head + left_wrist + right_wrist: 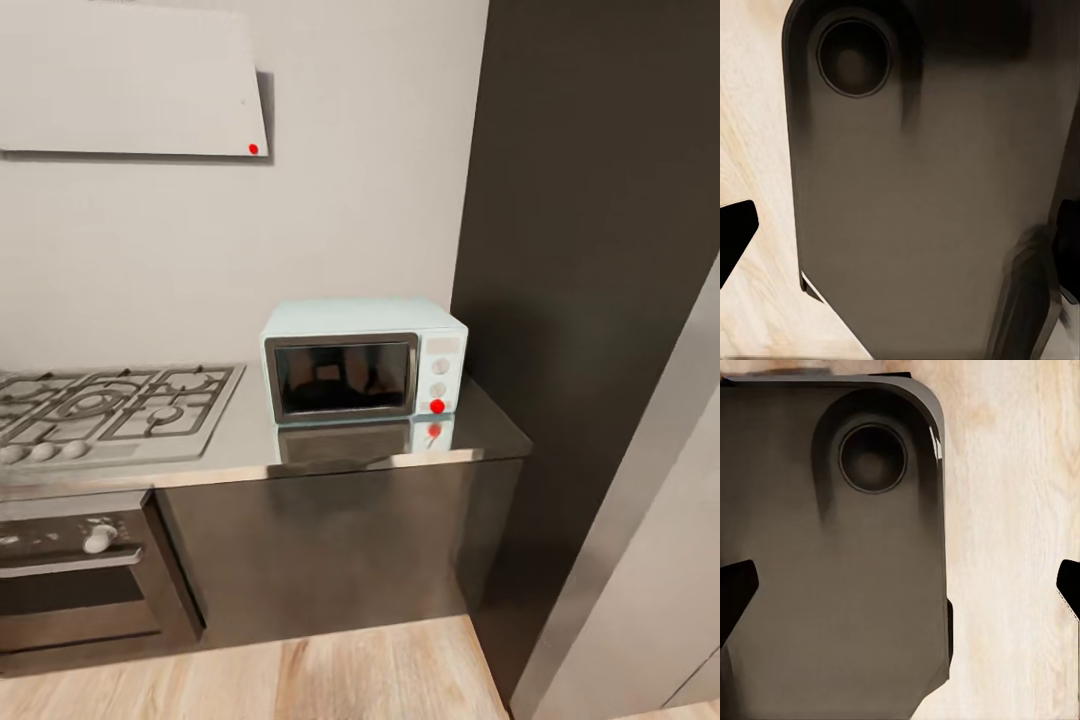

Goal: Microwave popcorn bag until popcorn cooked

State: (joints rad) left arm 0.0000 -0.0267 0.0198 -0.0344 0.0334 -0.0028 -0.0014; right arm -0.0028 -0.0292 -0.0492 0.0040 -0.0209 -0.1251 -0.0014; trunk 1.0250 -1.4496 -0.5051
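The pale mint-blue boxy microwave (364, 358) sits on the grey metal tabletop (300, 450), door shut facing near, long axis left-right, right of the steel gas hob (110, 405). Both tools, left (900, 232) and right (900, 589), hang spread over the robot's dark base.

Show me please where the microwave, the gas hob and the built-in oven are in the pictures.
microwave (345, 378): head view, on its dark glass door.
gas hob (120, 405): head view, on the grey grates.
built-in oven (70, 590): head view, on its dark door under the steel handle.

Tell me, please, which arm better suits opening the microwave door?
Right, probably: the microwave door seems to open at its right-hand knob panel; left gripper and right gripper both hang open.
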